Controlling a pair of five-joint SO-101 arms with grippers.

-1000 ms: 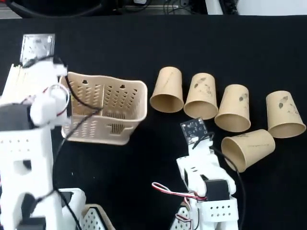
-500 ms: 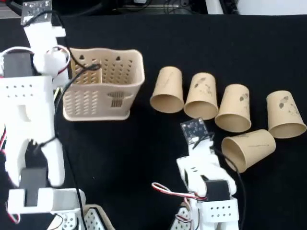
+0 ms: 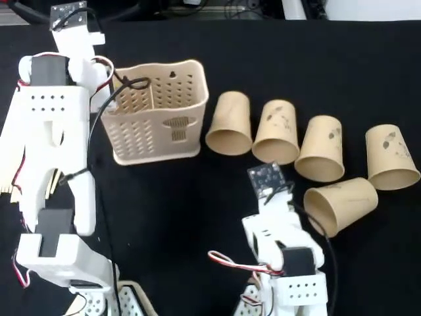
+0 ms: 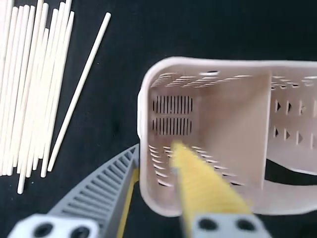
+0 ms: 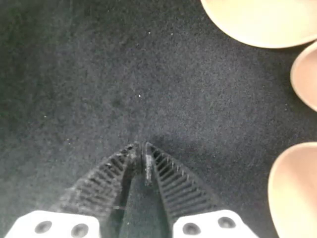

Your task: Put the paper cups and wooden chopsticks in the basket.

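The beige perforated basket [image 3: 161, 112] stands upright at the back left, open side up. My left gripper [image 4: 156, 148] is opening at the basket's wall [image 4: 148, 163], with the yellow finger inside and the grey finger outside. Wooden chopsticks [image 4: 34, 84] lie in a loose bundle on the black table beside the basket, and one stick [image 4: 79, 91] lies apart at a slant. Several paper cups lie on their sides to the right, the nearest [image 3: 230, 124] just beside the basket. My right gripper [image 5: 142, 148] is shut with nothing in it, low over the mat near cup rims [image 5: 262, 20].
The left arm [image 3: 52, 131] stretches along the table's left side, over part of the chopsticks [image 3: 8, 181]. The right arm [image 3: 283, 243] sits at the front, with a cup [image 3: 340, 204] close to its right. Black mat lies open between the basket and the right arm.
The left arm has swung the basket from tilted on its side to upright and carried it farther back and to the right. The right arm and cups have not moved.
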